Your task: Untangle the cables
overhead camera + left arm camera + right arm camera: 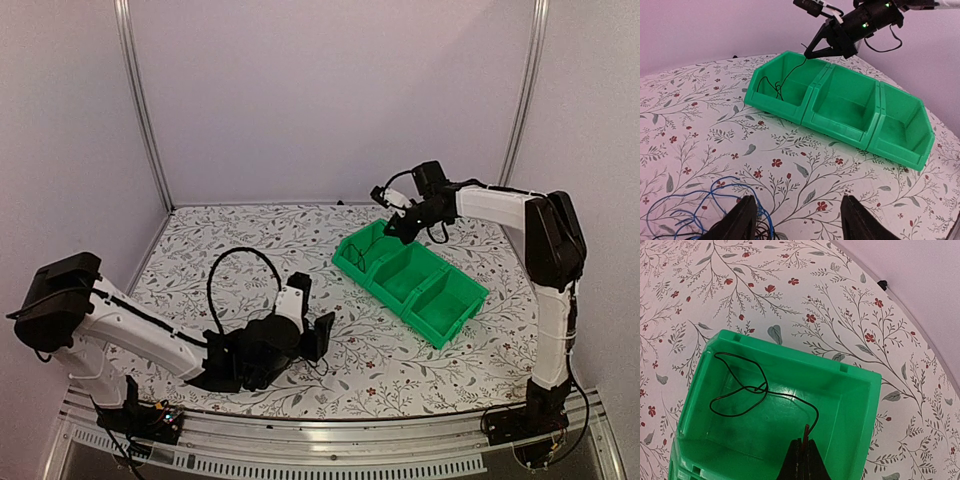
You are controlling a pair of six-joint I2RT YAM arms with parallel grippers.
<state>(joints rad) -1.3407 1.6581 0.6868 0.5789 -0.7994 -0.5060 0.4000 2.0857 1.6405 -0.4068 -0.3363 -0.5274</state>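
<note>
At the bottom edge of the left wrist view the left gripper (799, 216) has its two black fingers (742, 220) spread wide, with mostly bare cloth between them. Loops of blue wire (700, 200) lie on the cloth at lower left, reaching the left finger, and a few black strands (760, 233) show at the frame's bottom edge beside it. The table (200, 240) wears a white cloth printed with grey leafy sprigs and small red flowers. Plain pale lilac walls close it in on three sides, and two aluminium uprights (140, 100) rise in the back corners. A ribbed metal rail (330, 440) runs along the bottom of the top view, where the two arm bases are bolted. One green bin (432, 325) sits right of centre, set at a slant, and has three compartments in a row. One thin black cable (740, 400) lies looped on the floor of the end compartment, the upper-left one in the top view. Its far end rises to the right gripper (801, 444), which hangs over that compartment with its jaws pressed together on the cable's tip, where a bit of red shows. The other two compartments show only green plastic. There are two arms, two grippers, one bin and one cable in the bin.
</note>
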